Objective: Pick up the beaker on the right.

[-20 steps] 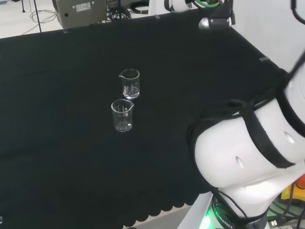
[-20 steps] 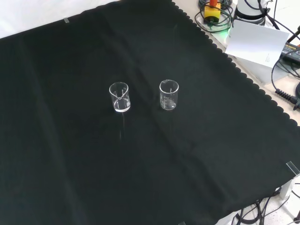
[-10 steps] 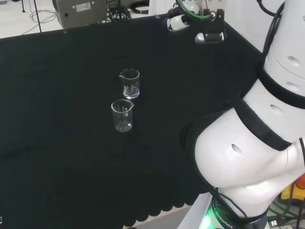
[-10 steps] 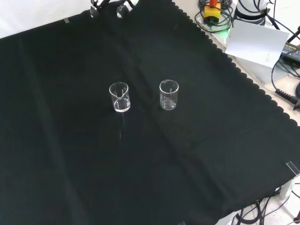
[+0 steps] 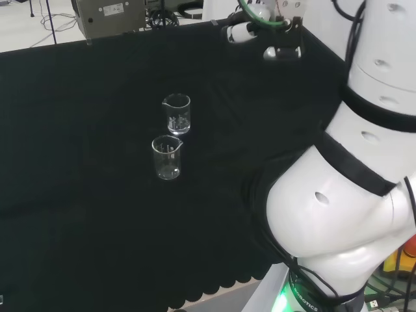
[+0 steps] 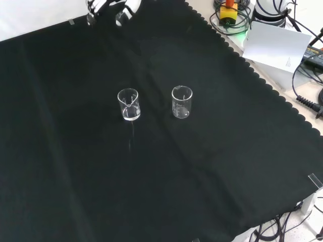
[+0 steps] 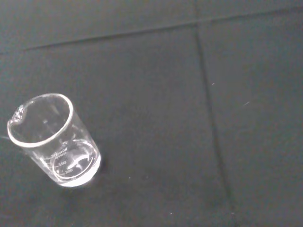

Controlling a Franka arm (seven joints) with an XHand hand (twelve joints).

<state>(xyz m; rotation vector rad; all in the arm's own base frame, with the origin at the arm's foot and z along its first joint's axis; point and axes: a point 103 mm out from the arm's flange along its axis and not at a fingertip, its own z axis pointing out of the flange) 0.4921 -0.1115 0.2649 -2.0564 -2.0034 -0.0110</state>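
Two clear glass beakers stand upright on the black-clothed worktop (image 6: 227, 166), apart from each other, both look empty. In the front view the right beaker (image 6: 181, 102) sits well apart from the left beaker (image 6: 128, 104). The hand (image 6: 106, 9) hangs well above and behind the left beaker, at the cloth's far edge, mostly cut off at the front view's top; only fingertips show, holding nothing, whether curled or straight I can't tell. In the wrist view, one beaker (image 7: 52, 140) shows; which one is unclear.
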